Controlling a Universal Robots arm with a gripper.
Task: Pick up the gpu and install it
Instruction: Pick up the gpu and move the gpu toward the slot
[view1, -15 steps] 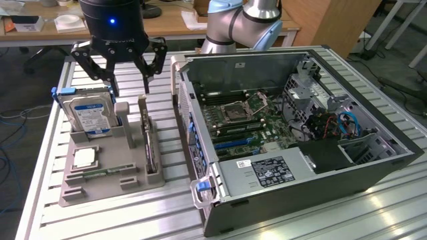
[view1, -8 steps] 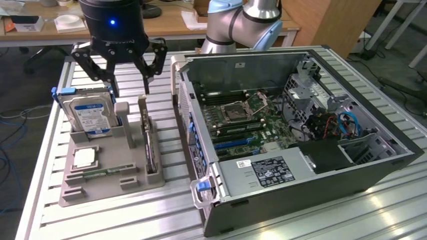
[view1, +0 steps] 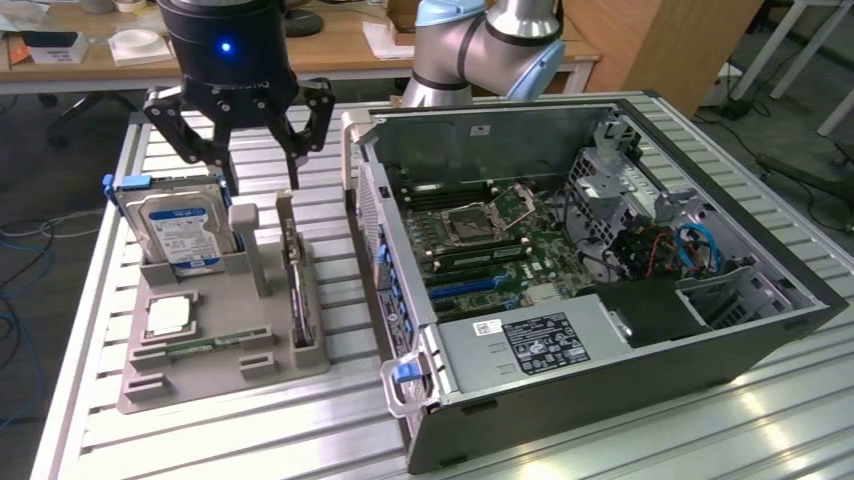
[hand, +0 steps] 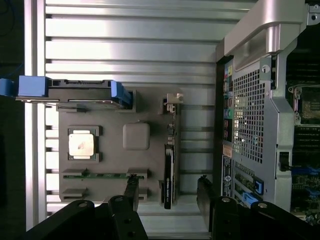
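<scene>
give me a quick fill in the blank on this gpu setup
1. The black gripper's fingers are ___ and hold nothing.
2. The thin dark gpu card stands on edge in the ___ plastic holder.
3. The hard drive with the blue-and-white label stands on the exterior view's ___ of the gpu card.
Missing words: open; grey; left.

The gpu (view1: 299, 285) is a thin dark card with a silver metal end. It stands up on its long edge in a slot of the grey holder (view1: 214, 375), beside the open computer case (view1: 641, 350)
</scene>
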